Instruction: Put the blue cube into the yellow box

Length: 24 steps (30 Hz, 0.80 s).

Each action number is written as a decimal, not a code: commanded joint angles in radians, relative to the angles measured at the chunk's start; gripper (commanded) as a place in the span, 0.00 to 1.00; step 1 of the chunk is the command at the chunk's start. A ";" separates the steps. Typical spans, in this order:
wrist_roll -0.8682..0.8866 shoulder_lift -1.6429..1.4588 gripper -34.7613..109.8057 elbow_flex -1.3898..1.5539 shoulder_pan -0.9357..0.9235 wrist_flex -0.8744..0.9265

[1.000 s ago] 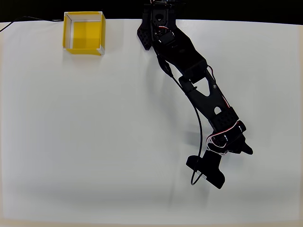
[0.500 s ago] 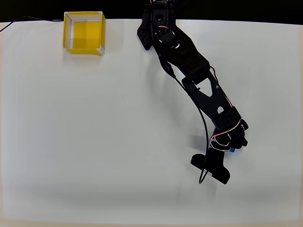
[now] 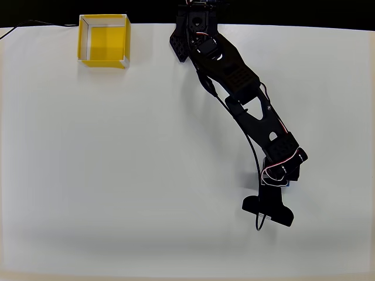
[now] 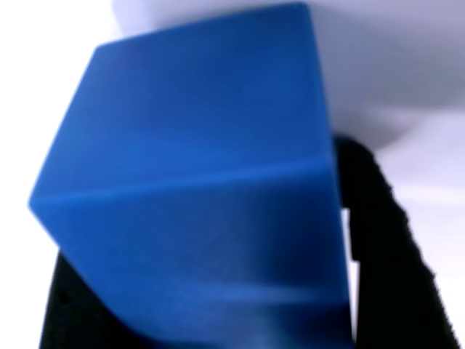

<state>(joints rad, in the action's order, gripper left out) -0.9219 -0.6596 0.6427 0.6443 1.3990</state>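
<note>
The blue cube [image 4: 189, 182] takes up most of the wrist view, with a black finger [image 4: 378, 240] pressed against its right side and the other finger [image 4: 69, 313] at its lower left. In the overhead view my gripper [image 3: 286, 178] is at the lower right of the table, shut on the cube and covering almost all of it. The yellow box [image 3: 105, 44] stands open and empty at the table's far left corner, well away from the gripper.
The black arm [image 3: 234, 82] reaches diagonally from its base [image 3: 196, 23] at the top centre down to the lower right. A thin black cable [image 3: 35, 24] runs along the table's far left edge near the box.
The gripper's moving jaw, spread out to the right a second ago, has swung in and closed on the blue cube. The wrist has shifted slightly right and down.
</note>
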 commanded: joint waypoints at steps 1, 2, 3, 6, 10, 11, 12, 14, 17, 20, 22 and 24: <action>-0.104 -0.253 0.32 -0.124 -0.025 0.037; -0.132 -0.288 0.32 -0.124 -0.038 0.044; -0.158 -0.325 0.31 -0.124 -0.054 0.051; -0.236 -0.428 0.30 -0.120 -0.118 0.064; -0.342 -0.561 0.30 -0.067 -0.235 0.044; -0.364 -0.595 0.30 -0.040 -0.267 0.029; -0.390 -0.629 0.30 -0.012 -0.301 0.012; -0.439 -0.703 0.30 0.061 -0.376 -0.037; -0.528 -0.808 0.30 0.189 -0.502 -0.123; -0.618 -0.893 0.30 0.319 -0.644 -0.232; -0.681 -0.928 0.30 0.385 -0.735 -0.285; -0.723 -0.954 0.30 0.443 -0.818 -0.339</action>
<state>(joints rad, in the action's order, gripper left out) -1.5478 -1.3637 1.0385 -0.0276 1.1674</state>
